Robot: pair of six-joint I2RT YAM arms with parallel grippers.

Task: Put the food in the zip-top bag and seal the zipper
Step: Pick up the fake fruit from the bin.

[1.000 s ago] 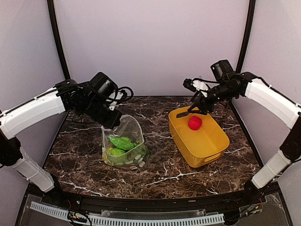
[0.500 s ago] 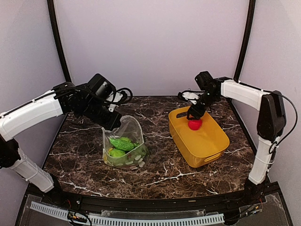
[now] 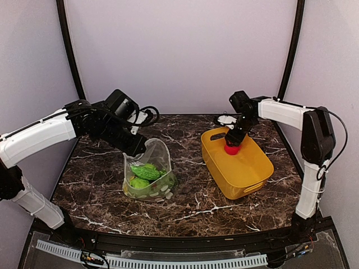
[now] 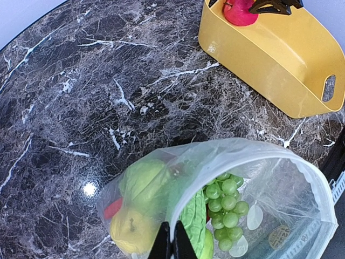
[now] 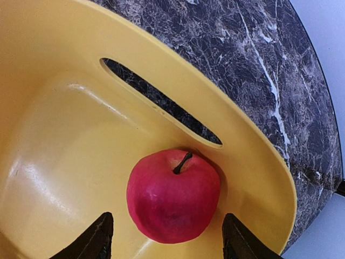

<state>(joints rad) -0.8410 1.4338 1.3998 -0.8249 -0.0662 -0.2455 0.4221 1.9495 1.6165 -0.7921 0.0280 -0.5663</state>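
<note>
The clear dotted zip-top bag (image 3: 149, 171) stands on the marble with its mouth held open. My left gripper (image 3: 138, 150) (image 4: 172, 244) is shut on the whitish zipper rim (image 4: 253, 147). Food lies inside the bag: green grapes (image 4: 227, 207), a yellow lemon (image 4: 129, 230), a green apple (image 4: 141, 183) and a red piece (image 4: 111, 208). A red apple (image 3: 231, 149) (image 5: 172, 197) rests in the far corner of the yellow basket (image 3: 247, 174). My right gripper (image 3: 232, 141) (image 5: 167, 231) hangs open just over it, one finger on each side, not touching.
The basket (image 5: 64, 135) has a slot handle (image 5: 161, 102) right behind the apple, and its wall rises close to my right fingers. Dark marble table (image 3: 190, 196) lies between bag and basket. Side walls stand close to both arms.
My right arm has swung in and down into the basket, over the red apple, and its jaws have widened. The left gripper and the bag have barely moved.
</note>
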